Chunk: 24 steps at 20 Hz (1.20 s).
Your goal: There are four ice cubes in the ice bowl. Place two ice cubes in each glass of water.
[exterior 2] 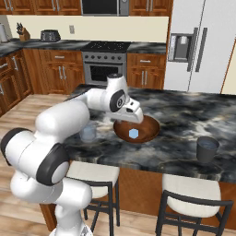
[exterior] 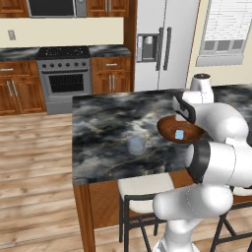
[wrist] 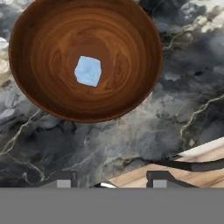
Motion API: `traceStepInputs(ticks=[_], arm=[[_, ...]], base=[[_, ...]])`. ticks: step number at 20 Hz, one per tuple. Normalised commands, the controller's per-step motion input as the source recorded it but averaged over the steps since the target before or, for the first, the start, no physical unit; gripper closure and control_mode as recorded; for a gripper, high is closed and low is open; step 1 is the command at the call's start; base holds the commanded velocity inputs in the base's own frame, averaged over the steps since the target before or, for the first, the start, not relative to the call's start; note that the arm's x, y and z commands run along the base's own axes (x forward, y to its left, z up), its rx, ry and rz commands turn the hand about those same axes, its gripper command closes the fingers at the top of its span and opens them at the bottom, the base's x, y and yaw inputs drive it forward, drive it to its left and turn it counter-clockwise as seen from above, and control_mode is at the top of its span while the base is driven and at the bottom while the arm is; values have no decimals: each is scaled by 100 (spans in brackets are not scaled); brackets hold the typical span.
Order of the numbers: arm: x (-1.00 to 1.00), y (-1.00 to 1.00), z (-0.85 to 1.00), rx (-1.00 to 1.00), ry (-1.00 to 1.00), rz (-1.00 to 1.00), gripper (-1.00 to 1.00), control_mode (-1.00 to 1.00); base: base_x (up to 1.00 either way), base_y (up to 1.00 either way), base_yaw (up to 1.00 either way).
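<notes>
Ice cube (wrist: 88, 71): single piece visible, lying at the centre of the ice bowl (wrist: 131, 94) on the dark marble counter (wrist: 131, 140). My gripper (wrist: 109, 180) hovers above the bowl's near rim, fingertips (wrist: 64, 180) set apart with nothing between them. I judge the cube light, rigid and slippery, likely to squirt sideways under uneven pressure. I should seat both pads squarely on two opposite flat faces, low on the cube. One glass of water (exterior: 136, 144) stands left of the bowl; another glass (exterior 2: 207, 148) stands well to its right.
</notes>
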Motion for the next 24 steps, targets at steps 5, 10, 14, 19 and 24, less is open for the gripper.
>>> traceStepInputs(ticks=[5, 10, 14, 19, 24], arm=[[0, -1, -17, 0, -1, -23, -100, -100], [11, 0, -16, 0, 0, -21, -100, -100], [26, 0, -22, 0, 0, -7, -100, -100], [32, 0, -28, 0, 0, 0, -100, -100], [34, 0, -27, 0, 0, 0, -100, -100]], base=[[0, 0, 0], [0, 0, 0], [0, 0, 0], [0, 0, 0], [0, 0, 0]])
